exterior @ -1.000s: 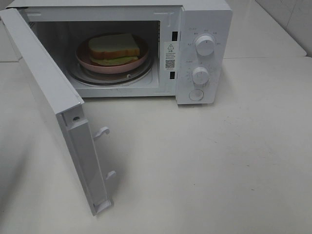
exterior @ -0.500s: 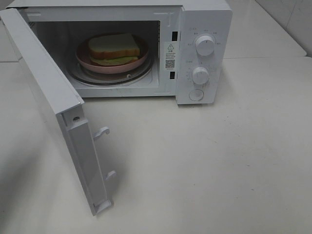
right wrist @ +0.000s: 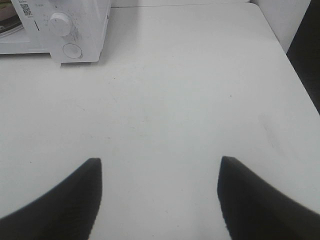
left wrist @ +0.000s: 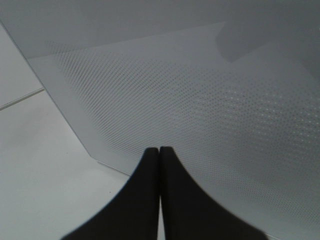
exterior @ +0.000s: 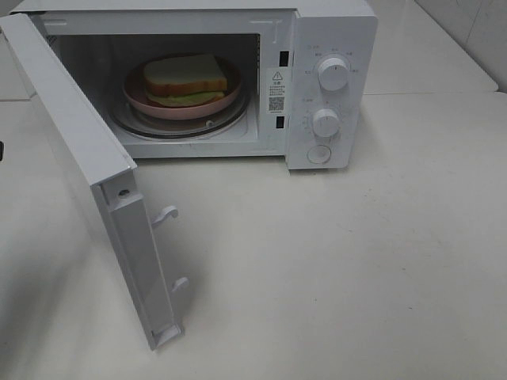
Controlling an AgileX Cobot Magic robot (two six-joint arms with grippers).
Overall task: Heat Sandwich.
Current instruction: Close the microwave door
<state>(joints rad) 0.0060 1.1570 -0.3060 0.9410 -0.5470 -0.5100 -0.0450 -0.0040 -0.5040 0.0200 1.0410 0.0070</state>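
Note:
The sandwich (exterior: 186, 75), white bread with a green filling, lies on a pink plate (exterior: 184, 112) on the turntable inside the microwave (exterior: 333, 32). The microwave's door (exterior: 71, 134) stands wide open toward the front left. My left gripper (left wrist: 159, 150) is shut and empty, its tips close to the dotted outer face of the door (left wrist: 200, 100). Of it the exterior view shows only a dark sliver at the left edge. Off to the right of the microwave (right wrist: 75, 25), my right gripper (right wrist: 159, 167) hangs open over bare table, holding nothing.
On the microwave's front panel are two knobs (exterior: 333, 73) (exterior: 325, 123) and a round button (exterior: 318, 154). Two latch hooks (exterior: 166, 214) stick out of the door's free edge. The white table (exterior: 356, 261) stretches in front and to the right, with its edge on the right (right wrist: 300, 95).
A small dark part of the left arm has come into the exterior view at the left edge, behind the door. The sandwich, plate and door have not moved.

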